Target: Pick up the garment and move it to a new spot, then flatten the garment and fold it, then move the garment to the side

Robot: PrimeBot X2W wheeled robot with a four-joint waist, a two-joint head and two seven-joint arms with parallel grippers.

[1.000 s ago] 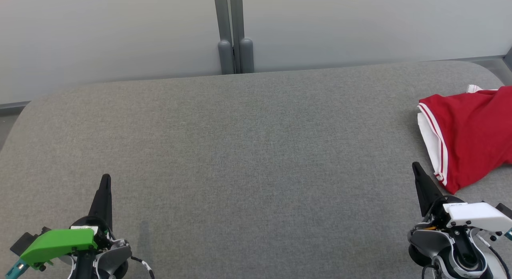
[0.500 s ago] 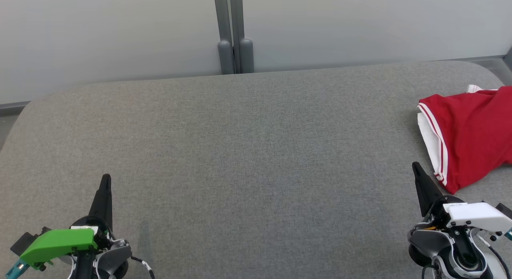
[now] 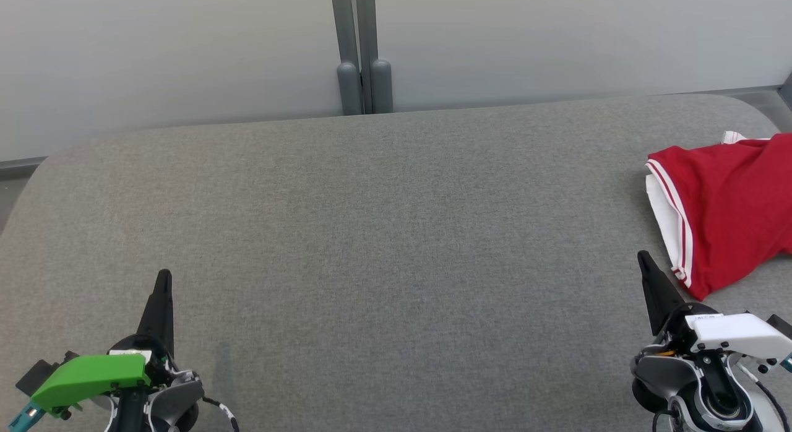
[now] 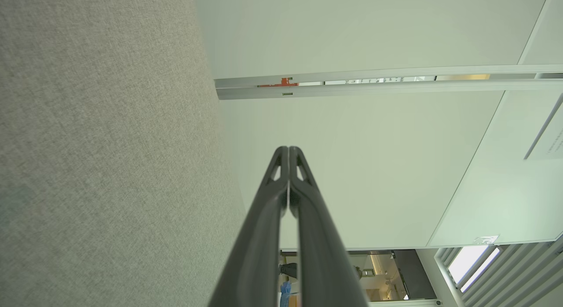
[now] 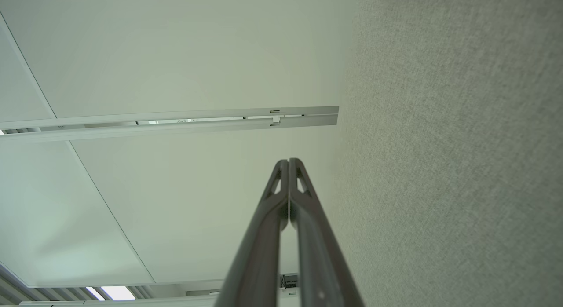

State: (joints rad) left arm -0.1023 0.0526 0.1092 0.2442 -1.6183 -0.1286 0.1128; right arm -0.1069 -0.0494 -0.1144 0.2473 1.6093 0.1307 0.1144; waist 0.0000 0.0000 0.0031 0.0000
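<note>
Left hand (image 3: 163, 276) and right hand (image 3: 642, 257) (both empty) sit pinched fully closed.

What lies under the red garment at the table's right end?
The red garment lies on the grey padded table. A white layer peeks out under its striped hem. Whatever else is beneath is covered.

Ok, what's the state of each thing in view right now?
Garment: bunched up, unfolded, lying at the far right of the table, not held.
Left gripper: shut, empty, low over the table.
Right gripper: shut, empty, close beside the garment with a gap between them.
</note>
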